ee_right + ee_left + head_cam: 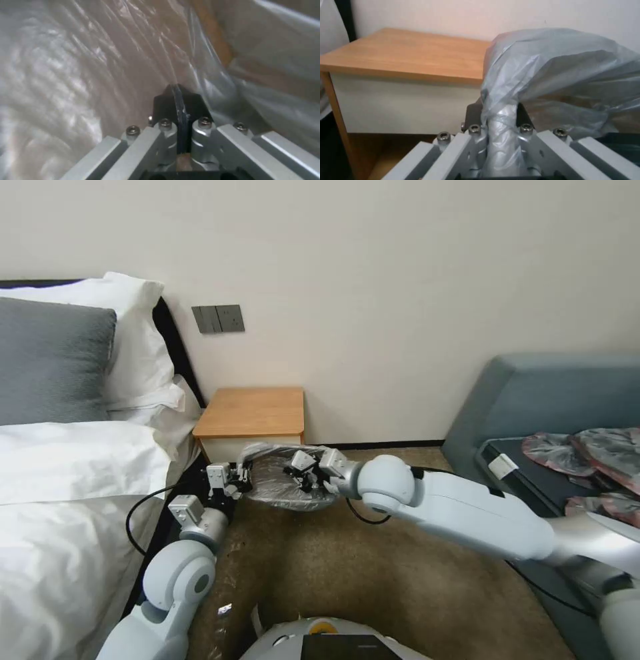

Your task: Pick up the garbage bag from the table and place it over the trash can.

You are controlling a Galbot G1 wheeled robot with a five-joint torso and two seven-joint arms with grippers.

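1. At the far left a bed [73,473] with white pillows and one grey pillow is seen, and beside it the table [252,412] stands against a plain wall [400,280]; its orange-brown top is bare.
2. The left gripper [235,481] is held low in front of the table, and in the left wrist view [501,120] its jaws are seen clamped on a bunched fold of the garbage bag [560,70].
3. The garbage bag [280,477] is no longer on the table: it is stretched in the air between the two grippers, just in front of the nightstand's white drawer front and above the brown carpet [373,593].
4. The right gripper [308,473] is placed at the bag's other side; in the right wrist view [178,100] its dark pads are pressed together with thin film pinched between them, wrinkled plastic [83,62] lying all around.
5. The step in hand is judged to be the carry and spreading: the pick-up is done, and the placing over the trash can is not yet done. Whether the bin lies under the bag cannot be told.
6. For the next move, the rim would need to be kept open and taut by both arms, aligned over the bin's mouth and lowered evenly, or the thin film may slip or tear.
7. At the right a grey-blue sofa [553,393] is seen with more crumpled reddish-rimmed bags [587,447] on a dark tray [527,480].
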